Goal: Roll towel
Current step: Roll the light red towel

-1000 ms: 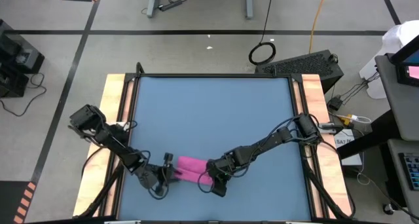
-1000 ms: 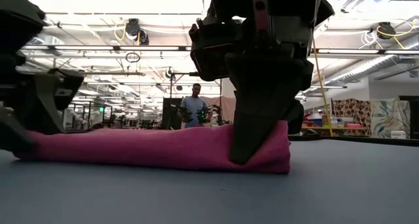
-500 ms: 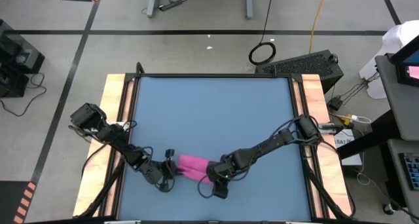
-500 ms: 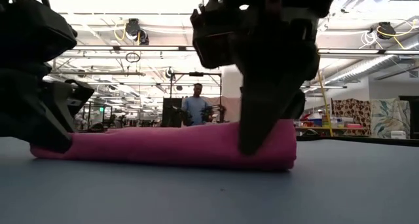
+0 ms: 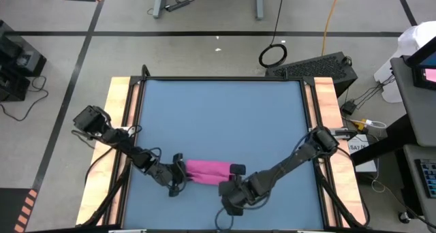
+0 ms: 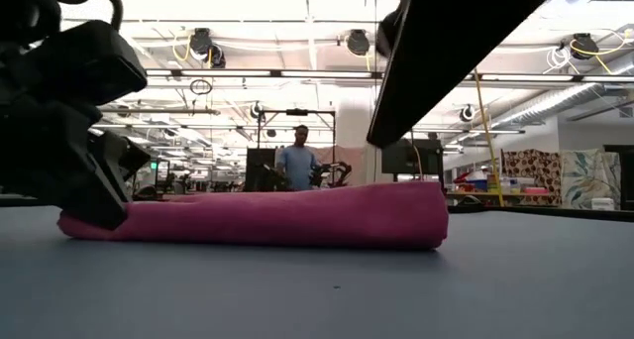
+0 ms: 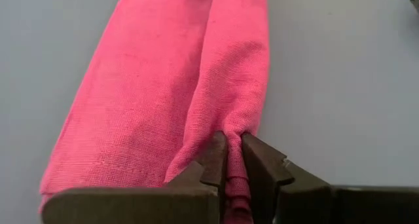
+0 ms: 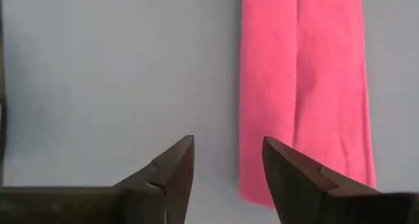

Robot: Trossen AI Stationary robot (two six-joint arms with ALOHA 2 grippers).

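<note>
The towel (image 5: 208,169) is a magenta-pink roll lying left to right near the table's front edge, resting on its long side (image 6: 277,218). My left gripper (image 5: 176,176) is shut on its left end (image 6: 77,223). My right gripper (image 5: 236,170) hangs open above the table just on the near side of the towel's right end, lifted clear of it (image 6: 446,52). In the right wrist view its fingers (image 8: 226,168) stand apart, with bare tabletop between them and the towel (image 8: 301,86) beyond. My left gripper pinches a raised fold (image 7: 234,179) at the towel's left end between its two fingers (image 7: 216,152). It comes slanting down from the table's left, along the roll. The towel lies slack on the table, and the rest of it stretches away from the fingertips.
Blue tabletop (image 5: 218,117) lies free on the far side of the towel. Wooden rails (image 5: 121,124) run along the left and right edges. A person (image 6: 294,166) stands far off in the room behind the table.
My right gripper has opened, let go of the towel's right end, and risen almost straight up. My left gripper has moved right onto the towel's left end and shut on it. The roll still lies about as high and as long on the table.
</note>
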